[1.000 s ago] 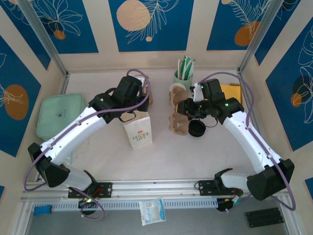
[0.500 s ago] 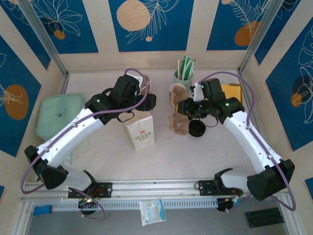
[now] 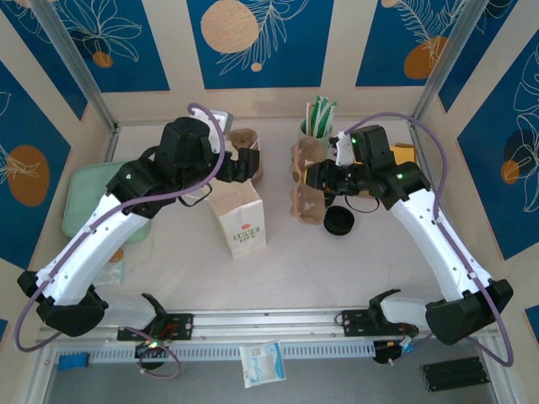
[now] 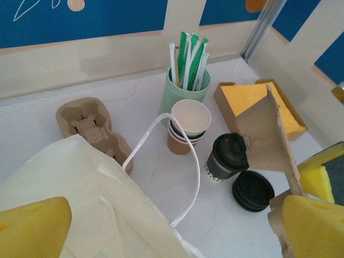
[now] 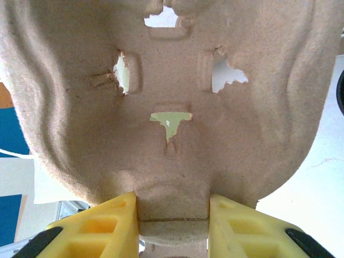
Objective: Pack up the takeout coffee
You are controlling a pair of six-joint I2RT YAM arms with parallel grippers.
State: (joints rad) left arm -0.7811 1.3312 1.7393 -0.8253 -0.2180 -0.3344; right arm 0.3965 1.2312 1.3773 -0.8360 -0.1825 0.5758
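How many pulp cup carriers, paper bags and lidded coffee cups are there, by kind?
Brown moulded-pulp cup carriers: 2, one in the right gripper
White paper bag with handles: 1
Paper coffee cup with black plastic lid: 1
Total: 4

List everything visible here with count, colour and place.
paper bag: 1, white, table centre
takeout coffee: 1, dark with black lid, right of bag
lid stack: 1, black, beside the coffee
cup stack: 1, brown and white, by the green cup
green cup: 1, holds green and white straws, back
table carrier: 1, brown, behind the bag
held carrier: 1, brown, in the right fingers
box: 1, cardboard, yellow contents, back right
container: 1, mint green, left
left fingers: yellow, open, over the bag
right fingers: yellow, shut on the held carrier
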